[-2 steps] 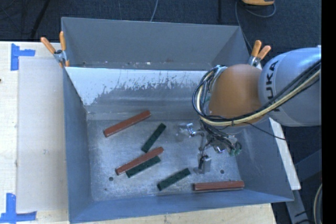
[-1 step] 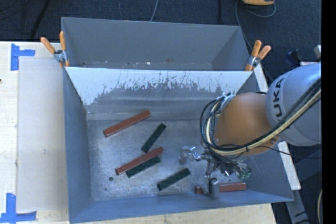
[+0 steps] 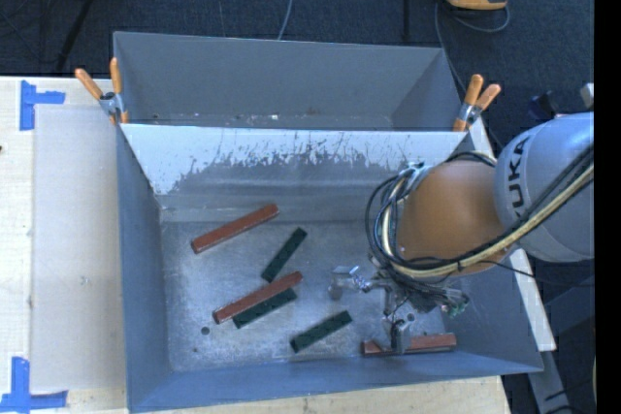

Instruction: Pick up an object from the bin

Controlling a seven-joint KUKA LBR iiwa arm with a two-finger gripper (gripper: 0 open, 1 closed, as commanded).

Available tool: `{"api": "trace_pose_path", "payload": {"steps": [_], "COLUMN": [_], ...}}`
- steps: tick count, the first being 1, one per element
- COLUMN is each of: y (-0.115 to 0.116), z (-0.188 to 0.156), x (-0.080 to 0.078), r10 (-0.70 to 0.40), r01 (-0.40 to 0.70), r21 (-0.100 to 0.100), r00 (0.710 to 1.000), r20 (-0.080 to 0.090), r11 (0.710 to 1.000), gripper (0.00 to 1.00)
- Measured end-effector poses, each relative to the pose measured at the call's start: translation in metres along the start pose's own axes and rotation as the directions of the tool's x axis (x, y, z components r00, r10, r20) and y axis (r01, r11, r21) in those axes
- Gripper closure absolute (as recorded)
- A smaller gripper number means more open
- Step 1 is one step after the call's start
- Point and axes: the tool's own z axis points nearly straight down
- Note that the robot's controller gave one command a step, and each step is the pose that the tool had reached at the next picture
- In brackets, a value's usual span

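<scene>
My gripper (image 3: pixel 397 332) hangs low over the front right corner of the bin, under the arm's orange cover. Its tip comes down onto the left part of a flat reddish-brown bar (image 3: pixel 428 342) that lies along the bin's front wall. Whether the bar is gripped I cannot make out. A dark green bar (image 3: pixel 321 331) lies flat just left of the gripper, apart from it.
In the middle of the bin floor a second brown bar (image 3: pixel 257 297) lies beside a dark green one (image 3: pixel 264 308). Further back lie another dark green bar (image 3: pixel 283 254) and a third brown bar (image 3: pixel 234 228). The arm and its cables cover the bin's right side.
</scene>
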Motion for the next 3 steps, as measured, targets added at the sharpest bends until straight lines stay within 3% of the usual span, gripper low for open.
{"api": "trace_pose_path", "payload": {"steps": [1,2,3], "y": [-0.026,-0.026,-0.020], "z": [0.000,-0.001,-0.018], "x": [0.039,0.040,-0.009], "r10": [-0.143,-0.140,-0.144], "r01": [0.143,0.140,0.144], "r21": [0.002,-0.001,0.001], "r00": [0.990,0.990,0.990], "r20": [0.000,-0.005,0.002], "r11": [0.990,0.990,0.990], "gripper": [0.00,1.00,1.00]}}
